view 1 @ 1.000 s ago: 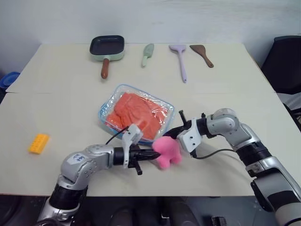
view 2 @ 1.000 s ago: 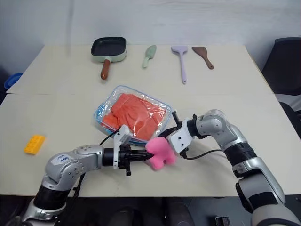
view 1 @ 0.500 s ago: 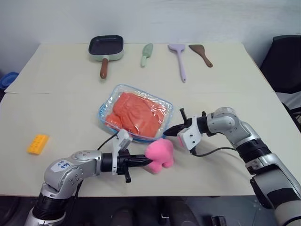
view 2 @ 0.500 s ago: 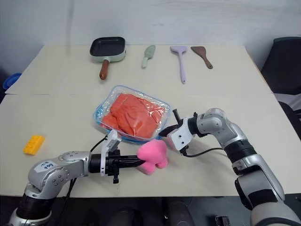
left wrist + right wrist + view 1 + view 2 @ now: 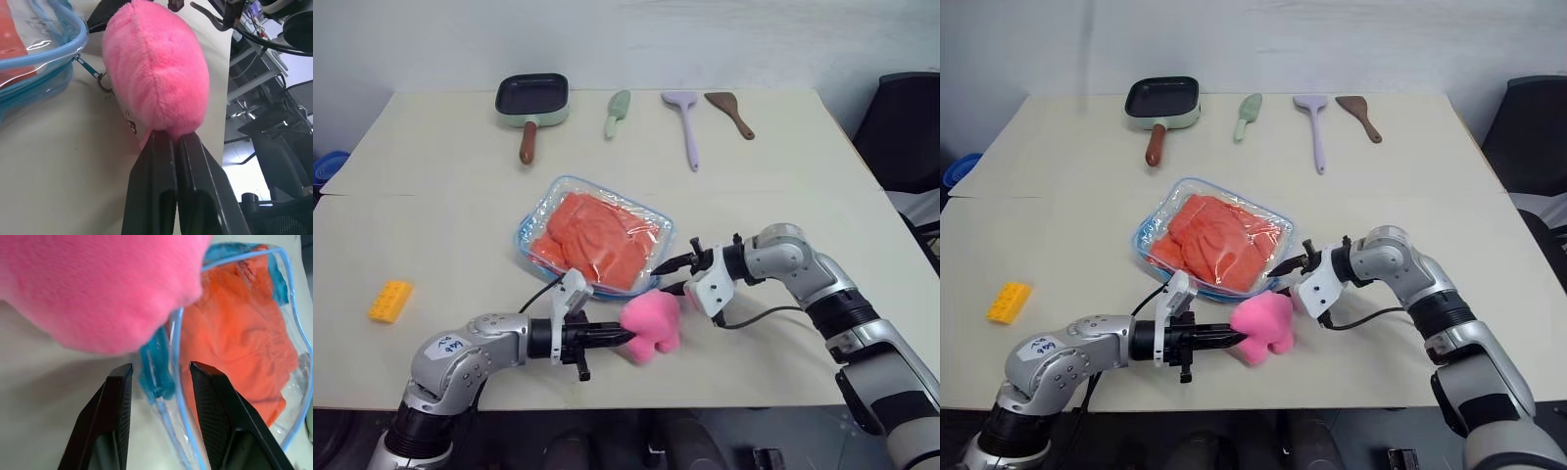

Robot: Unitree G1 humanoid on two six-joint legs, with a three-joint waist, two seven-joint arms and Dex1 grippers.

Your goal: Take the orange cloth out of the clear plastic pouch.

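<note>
A yellow toy brick (image 5: 391,300) is seen lying alone at the left of the counter (image 5: 450,206). Nearer the middle, the left gripper (image 5: 625,336) is held level, its fingers (image 5: 171,191) pressed together on the edge of a pink plush toy (image 5: 652,324), which is gripped just beside the near corner of the clear plastic pouch (image 5: 595,238). The pouch is laid flat on the counter's middle, and the orange cloth (image 5: 597,241) is seen crumpled inside it, behind the blue-trimmed edge. A small zipper pull (image 5: 100,78) is seen hanging at the pouch's corner, next to the plush. To the right, the right gripper (image 5: 674,273) is pointed at that same corner, its fingers (image 5: 112,421) parted, with the pouch's blue edge lying between them; nothing is clamped. Along the far edge, a pan (image 5: 533,102), a green spatula (image 5: 618,112), a purple spatula (image 5: 684,122) and a brown spatula (image 5: 730,111) are set out in a row.
</note>
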